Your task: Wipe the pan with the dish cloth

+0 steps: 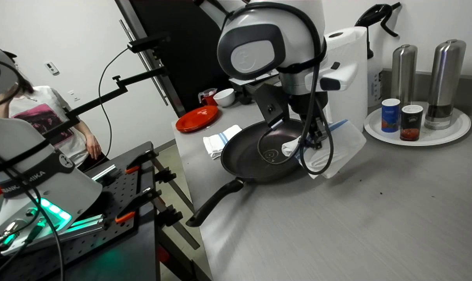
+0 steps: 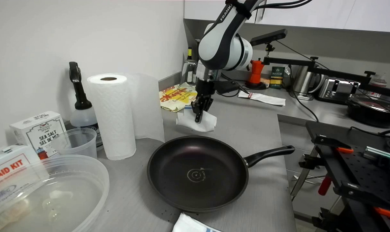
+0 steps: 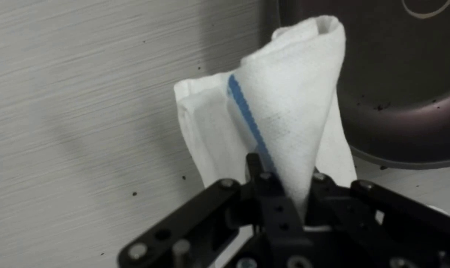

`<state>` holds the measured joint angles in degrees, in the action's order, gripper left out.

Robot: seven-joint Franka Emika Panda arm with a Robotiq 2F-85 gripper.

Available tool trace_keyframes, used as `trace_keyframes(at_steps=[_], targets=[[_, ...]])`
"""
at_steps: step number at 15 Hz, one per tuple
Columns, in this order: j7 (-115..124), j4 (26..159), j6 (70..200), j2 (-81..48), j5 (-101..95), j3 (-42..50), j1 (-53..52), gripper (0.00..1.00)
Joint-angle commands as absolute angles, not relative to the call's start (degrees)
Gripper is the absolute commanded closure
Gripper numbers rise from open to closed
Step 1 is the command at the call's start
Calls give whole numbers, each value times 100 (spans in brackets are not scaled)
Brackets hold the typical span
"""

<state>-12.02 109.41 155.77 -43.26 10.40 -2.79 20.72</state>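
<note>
My jaws are pointing downward and gripping a folded white dish cloth [image 3: 299, 85]; the fabric is passing between the fingers [image 3: 277, 203] and spreading out to both sides beneath them. A blue stripe [image 3: 245, 108] is running along one fold, and a grey smudge [image 3: 279, 124] is showing on the upper face. The cloth is hanging above the surface [image 1: 337, 226], just beside the rim of the black pan [image 2: 198, 190]; in the wrist view it is hiding part of that rim, and I cannot tell whether the two are touching.

The pan is sitting upright, its handle [image 2: 272, 154] reaching out to the edge facing the robot's base [image 1: 48, 168]. Dark specks [image 3: 380, 108] are lying inside it, and others are dotting the surface nearby. On the side opposite my jaws, a second cloth [image 1: 222, 141], white with blue stripes, is lying folded just beside the pan.

Toward the wall edge, a paper towel roll [image 2: 114, 122] is standing upright. Near that same edge, in an exterior view, a round white tray [image 1: 435, 141] is carrying two steel cylinders [image 1: 446, 82], a blue container [image 1: 390, 117] and a dark container [image 1: 410, 125]. Near the edge facing the base, a red plate [image 1: 197, 118] is lying close to a white bowl [image 1: 225, 98].
</note>
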Motion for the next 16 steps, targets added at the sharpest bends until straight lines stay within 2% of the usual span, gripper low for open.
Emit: trace_keyframes(at_steps=[1,16], targets=[[-1351,11313,15339,-4072,946,-331,1936,97],[-1164,12273,15764,-3568,938,-293,1381,97]])
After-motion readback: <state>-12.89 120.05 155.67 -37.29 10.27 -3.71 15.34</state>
